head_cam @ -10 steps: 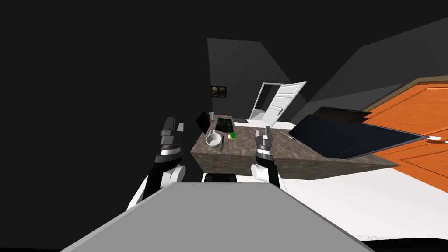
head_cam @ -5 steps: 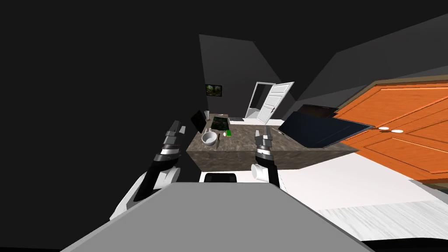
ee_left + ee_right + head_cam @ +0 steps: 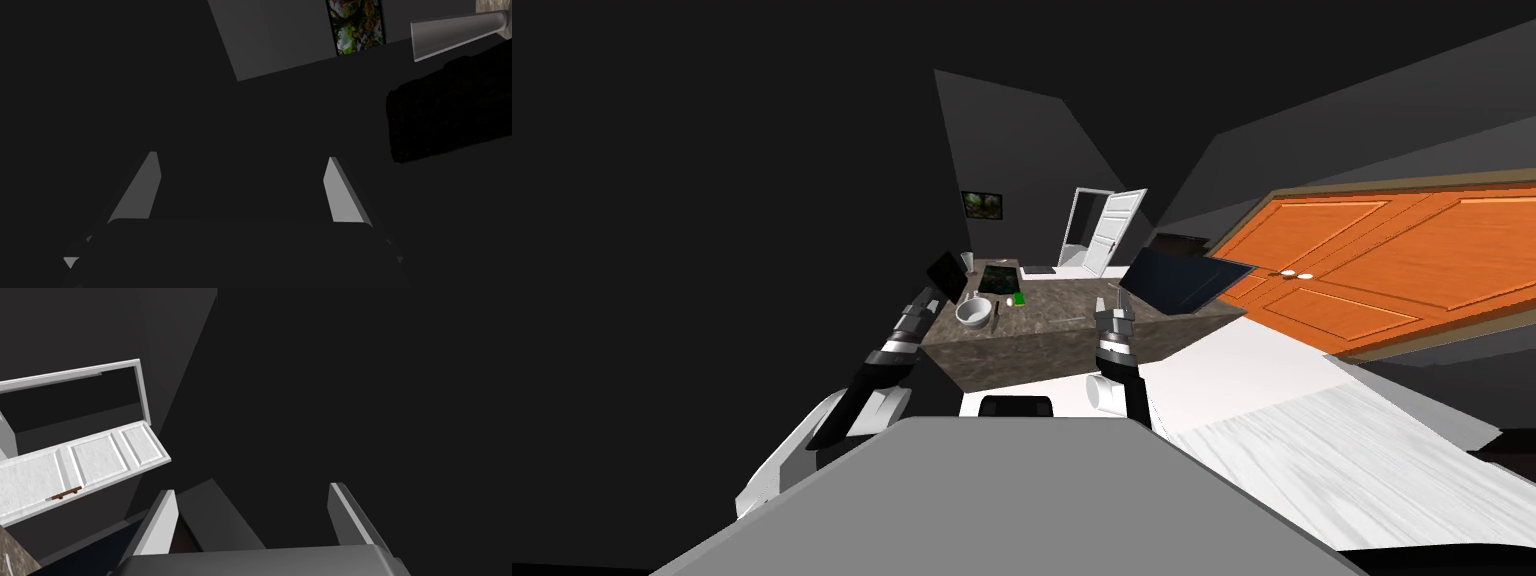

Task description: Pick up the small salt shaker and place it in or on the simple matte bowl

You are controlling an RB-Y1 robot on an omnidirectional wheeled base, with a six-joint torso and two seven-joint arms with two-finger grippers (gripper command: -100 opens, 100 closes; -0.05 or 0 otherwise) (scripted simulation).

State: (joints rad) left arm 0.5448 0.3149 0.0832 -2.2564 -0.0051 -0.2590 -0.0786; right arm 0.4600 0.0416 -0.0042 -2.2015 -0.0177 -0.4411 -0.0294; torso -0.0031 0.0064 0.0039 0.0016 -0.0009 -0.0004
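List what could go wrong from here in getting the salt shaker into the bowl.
1. The open left gripper hangs beside the black panel and glass; reaching in might knock them.
2. The small item just behind the bowl, likely the shaker, sits close to the bowl and the black panel; a grasp may nudge them.

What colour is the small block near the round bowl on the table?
The small block is bright green; the head view shows it best.

White bowl [image 3: 973, 312]; mottled grey-brown countertop [image 3: 1062, 305]; green block [image 3: 1019, 298]; orange panelled doors [image 3: 1382, 255]; white room door [image 3: 1110, 228]; pale streaked floor [image 3: 1362, 440].
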